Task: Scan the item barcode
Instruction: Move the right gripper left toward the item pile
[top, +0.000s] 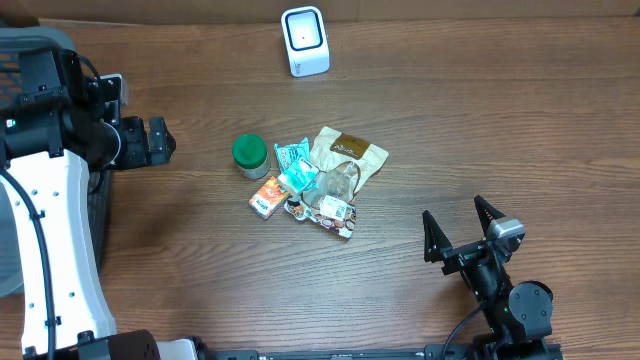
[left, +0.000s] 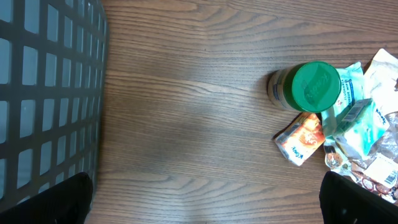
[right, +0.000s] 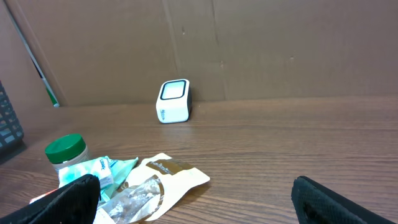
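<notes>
overhead: brown wooden table (top: 520, 110). white scanner (top: 305, 40) stands alone at the far edge. the goods to scan lie in a heap at mid-table, well apart from the scanner: jar (top: 250, 155) with green lid at the heap's left, teal packets (top: 296, 166) just beside it, tan pouch (top: 350, 150) at the far right, clear bag (top: 338, 184) lying over the pouch, orange packet (top: 267, 196) at the near left, small printed packet (top: 338, 214) at the near right. left pincer (top: 163, 140) at the left side, spread, holding nothing. right pincer (top: 452, 207) at the front right, spread wide, holding nothing. dark mesh basket (top: 12, 75) at the far left.

left wrist: fingers in the bottom corners, wide apart, bare wood between them. basket wall on the left; jar, orange packet and teal packets on the right; a barcode label at the lower right edge.

right wrist: fingers wide apart, low in the corners. jar upright at left, pouch and clear bag in front, scanner beyond, against a cardboard wall (right: 280, 50).
</notes>
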